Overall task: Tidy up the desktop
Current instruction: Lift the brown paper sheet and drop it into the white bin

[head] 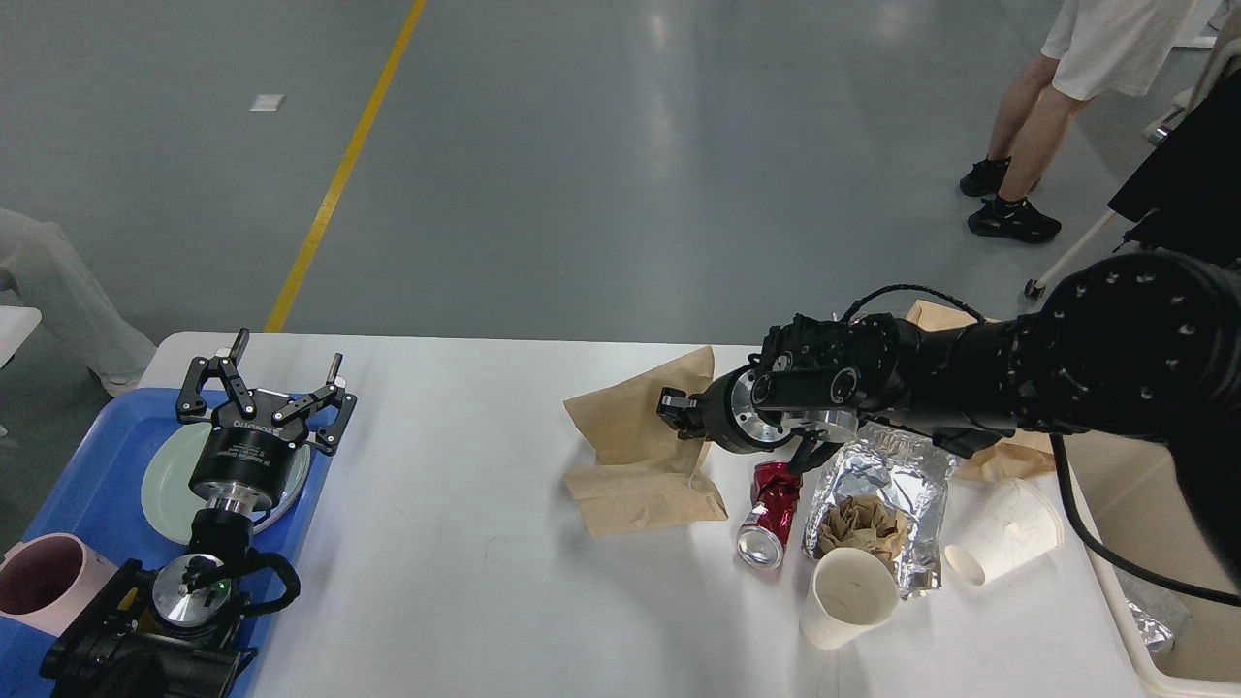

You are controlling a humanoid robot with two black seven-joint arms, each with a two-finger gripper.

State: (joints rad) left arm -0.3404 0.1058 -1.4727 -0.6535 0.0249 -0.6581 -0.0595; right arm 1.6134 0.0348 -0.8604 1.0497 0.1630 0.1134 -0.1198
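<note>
The white desktop (465,562) carries litter on its right half: a crumpled brown paper bag (640,465), a crushed red can (771,514) lying on its side, a sheet of silver foil (887,475) with a brown paper wad (858,523) on it, an upright white paper cup (851,596) and a tipped white paper cup (1003,533). My right gripper (679,402) reaches in from the right and sits against the brown bag's upper part; its fingers are dark and seen end-on. My left gripper (287,357) is open and empty above the pale green plate (165,475).
A blue tray (87,475) at the left edge holds the plate and a pink cup (44,582). A cream bin (1134,582) stands off the table's right edge with foil (1149,625) inside. More brown paper (1013,458) lies under my right arm. A person (1028,107) stands at the far right.
</note>
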